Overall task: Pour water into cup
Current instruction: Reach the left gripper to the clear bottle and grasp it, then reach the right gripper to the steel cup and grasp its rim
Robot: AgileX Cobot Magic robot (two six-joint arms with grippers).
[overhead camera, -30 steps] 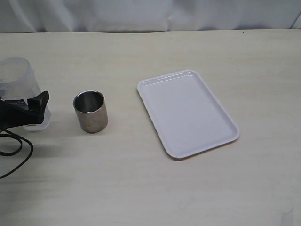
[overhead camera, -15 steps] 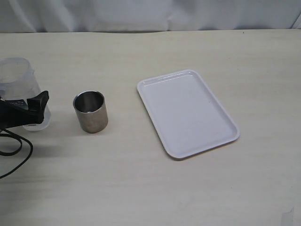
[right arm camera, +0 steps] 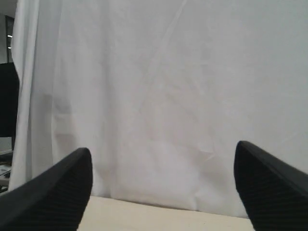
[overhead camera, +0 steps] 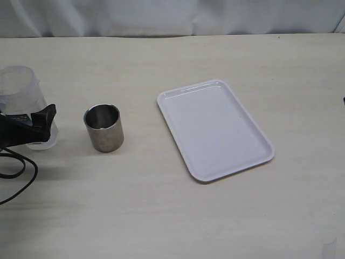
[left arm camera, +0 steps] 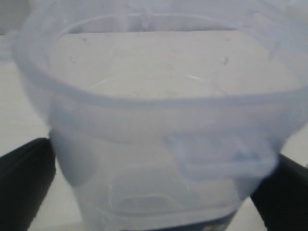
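A short cylindrical brushed-steel cup (overhead camera: 103, 128) without a handle stands upright on the pale wood-grain table (overhead camera: 161, 216), nothing touching it. Just beside the cup, toward the exterior view's left edge, stands a taller clear plastic container (overhead camera: 19, 91) with a blue-and-white label (overhead camera: 20, 116), upright and not touching the cup. The water inside it cannot be made out through its cloudy wall. The left gripper (left arm camera: 163, 150) has its black fingers (left arm camera: 24, 183) set wide apart, one on either side of the container. Whether the pads press on the plastic cannot be told. One of these fingers points toward the cup and stops short of it. On the cup's other side, well apart from it, a white rectangular plastic tray (overhead camera: 215, 129) lies flat and turned at an angle. A black cable (overhead camera: 21, 172) loops on the table nearer the camera than the container. The right gripper (right arm camera: 162, 151) is far from the cup, jaws spread wide with nothing between them, facing a white curtain (right arm camera: 144, 72).
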